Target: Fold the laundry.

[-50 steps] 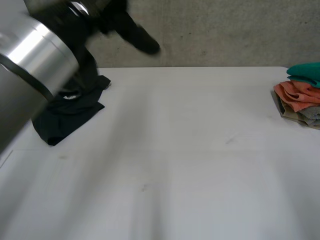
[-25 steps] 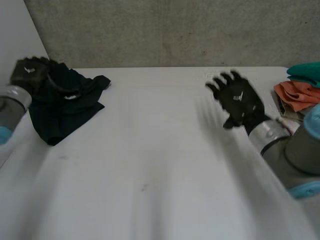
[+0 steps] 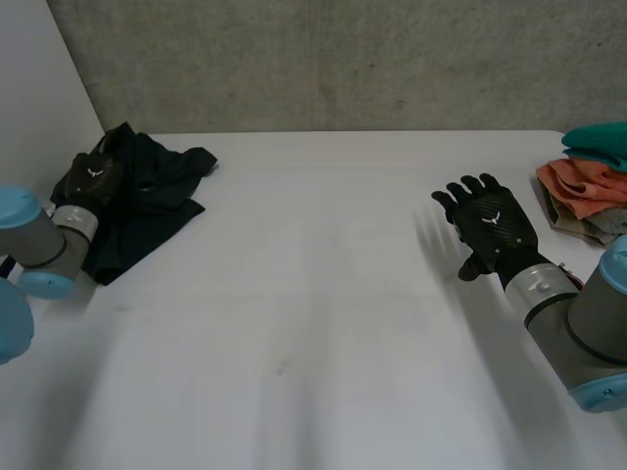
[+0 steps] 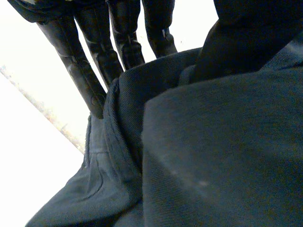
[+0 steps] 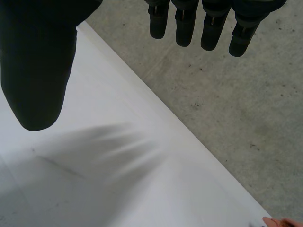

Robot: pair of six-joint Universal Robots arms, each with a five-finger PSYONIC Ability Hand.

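Two-handed pose over the table (image 3: 313,323): left hand (image 3: 93,181), fingers curled, grips the dark garment at the table's far left corner. Right hand (image 3: 493,227) hovers above its right side, palm down, fingers spread and straight.

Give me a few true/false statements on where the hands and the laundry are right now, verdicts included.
1. The left hand grips the dark garment. True.
2. The right hand holds a cloth. False: it is open, fingers spread, holding nothing, above the bare table.
3. The teal cloth lies on top of the orange cloth at the table's right edge. True.
4. The dark garment lies folded flat in the middle of the table. False: it is crumpled near the far left corner.
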